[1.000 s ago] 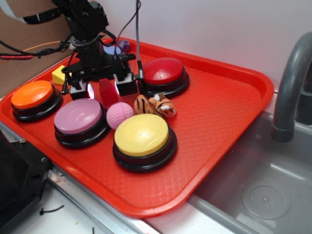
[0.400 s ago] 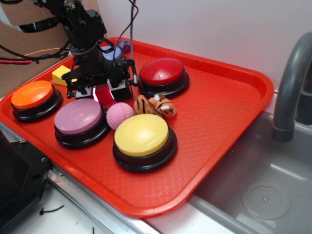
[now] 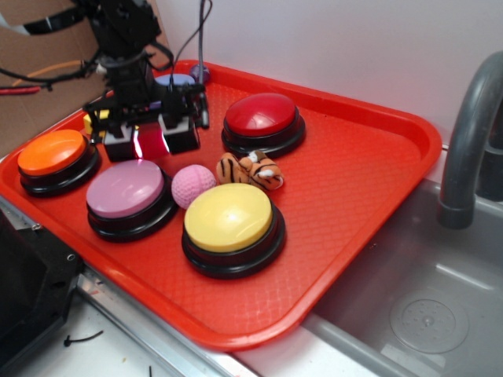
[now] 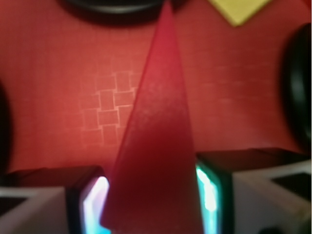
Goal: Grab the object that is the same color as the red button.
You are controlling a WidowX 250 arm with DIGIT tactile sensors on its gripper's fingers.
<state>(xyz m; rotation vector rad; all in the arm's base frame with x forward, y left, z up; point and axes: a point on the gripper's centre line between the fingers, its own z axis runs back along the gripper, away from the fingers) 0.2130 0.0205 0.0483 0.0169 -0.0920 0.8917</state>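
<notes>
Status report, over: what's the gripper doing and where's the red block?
Gripper shut on red block, jaws clamping both sides. Block off the tray, between orange button and red button. Nothing in the way.

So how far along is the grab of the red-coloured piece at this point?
Done: the gripper is shut on the small red pointed block, matching the glossy dark-red dome button. In hand: block appears raised off the red plastic tray. Left: nothing visible but holding it.
</notes>
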